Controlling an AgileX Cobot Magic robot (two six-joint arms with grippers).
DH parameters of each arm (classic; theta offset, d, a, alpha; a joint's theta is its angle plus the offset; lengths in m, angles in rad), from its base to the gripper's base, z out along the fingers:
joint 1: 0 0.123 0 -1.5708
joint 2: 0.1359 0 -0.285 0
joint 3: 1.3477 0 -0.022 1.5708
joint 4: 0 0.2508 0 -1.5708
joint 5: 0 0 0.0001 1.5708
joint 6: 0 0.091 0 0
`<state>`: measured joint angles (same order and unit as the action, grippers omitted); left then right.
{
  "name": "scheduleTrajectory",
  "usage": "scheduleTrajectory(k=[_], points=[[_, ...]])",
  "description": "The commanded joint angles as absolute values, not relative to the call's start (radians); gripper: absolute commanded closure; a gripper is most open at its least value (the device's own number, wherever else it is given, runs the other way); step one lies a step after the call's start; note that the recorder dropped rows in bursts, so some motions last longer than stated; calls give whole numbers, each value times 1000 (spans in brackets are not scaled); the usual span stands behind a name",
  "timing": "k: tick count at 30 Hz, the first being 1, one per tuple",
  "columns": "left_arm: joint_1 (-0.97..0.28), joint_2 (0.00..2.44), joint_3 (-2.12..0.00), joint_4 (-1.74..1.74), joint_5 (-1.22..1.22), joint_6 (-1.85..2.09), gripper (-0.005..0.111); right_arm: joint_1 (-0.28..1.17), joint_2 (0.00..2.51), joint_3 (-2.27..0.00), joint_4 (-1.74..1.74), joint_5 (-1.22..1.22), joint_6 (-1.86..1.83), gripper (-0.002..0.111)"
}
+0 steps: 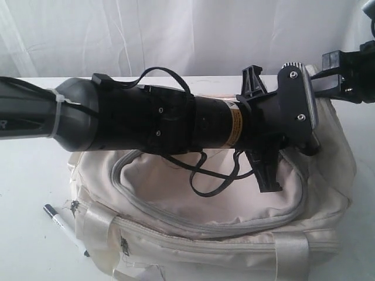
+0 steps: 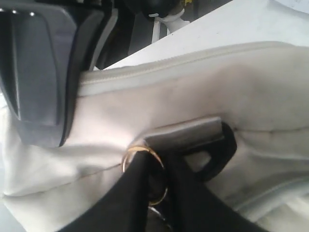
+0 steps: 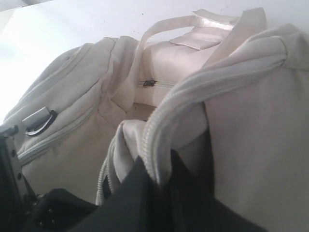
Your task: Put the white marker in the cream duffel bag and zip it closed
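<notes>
In the exterior view the left hand (image 1: 280,132) reaches across the cream duffel bag (image 1: 193,193) to its far end, close to the right hand (image 1: 343,76). The white marker (image 1: 63,227) lies on the table (image 1: 23,193), well apart from both hands, back along the left arm and just beside the bag's corner; it is not yet inside. In the left wrist view dark fingers (image 2: 130,203) stand on either side of a gold ring (image 2: 145,169) under a grey buckle (image 2: 186,135); I cannot tell whether they already pinch it. In the right wrist view the right hand is pressed together on the bag's zipper edge (image 3: 164,125). I judge the step is preparing the bag's opening. Next, the left hand needs a firm grip, then a pull while the right hand steadies the fabric.
</notes>
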<state>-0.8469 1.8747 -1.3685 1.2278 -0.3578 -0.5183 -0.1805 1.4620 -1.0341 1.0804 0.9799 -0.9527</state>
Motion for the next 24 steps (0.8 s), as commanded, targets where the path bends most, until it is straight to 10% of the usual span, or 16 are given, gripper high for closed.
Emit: scheduleTrajectory(k=[1,24], points=[[-850,1875,-1375,1233,-344,-517,107,-189,1445,-1035,1132,1003,-964,108],[-928,1798,-1374,1292,-318,-611,107,-192,1500,-1037,1102,914,-986,108]])
